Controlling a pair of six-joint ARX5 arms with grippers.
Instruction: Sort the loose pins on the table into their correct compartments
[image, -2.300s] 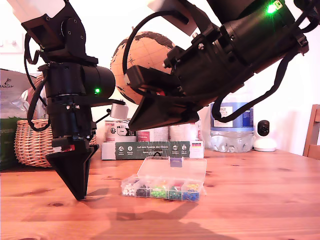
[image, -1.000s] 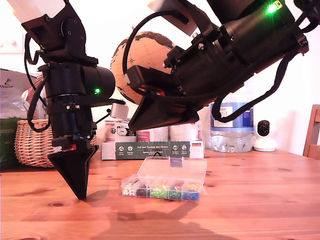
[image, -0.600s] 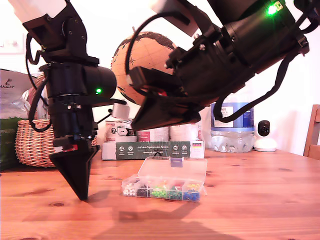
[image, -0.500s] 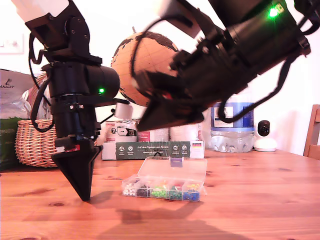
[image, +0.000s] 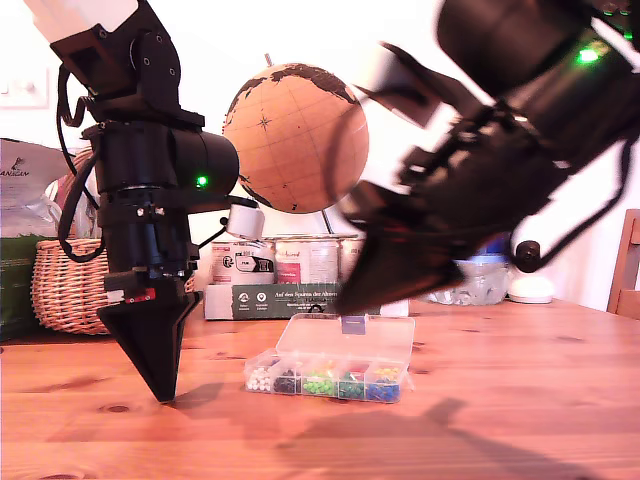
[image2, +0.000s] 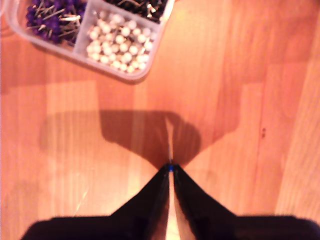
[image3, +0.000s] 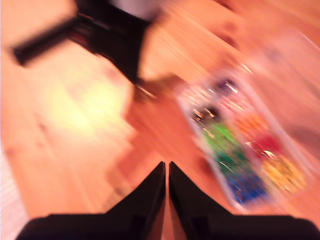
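A small clear plastic box lies open on the wooden table, its compartments holding white, black, green, red, yellow and blue pins. My first gripper points straight down at the table, just off the box's white-pin end, on the exterior view's left. In the first wrist view it is shut on a blue pin, whose thin shaft sticks out past the tips. The white-pin compartment is close ahead. My second gripper, blurred, hangs above the box's lid; it is shut with nothing in it. Another loose pin seems to lie on the table, at the first wrist view's lower left.
At the back stand a wicker basket, a globe, tins, a long dark carton, a water bottle and a small white camera. A chair shows at the exterior view's right edge.
My second arm has swung fast toward the exterior view's right and lower, uncovering the globe. My first gripper has stayed by the table with only a slight shift.
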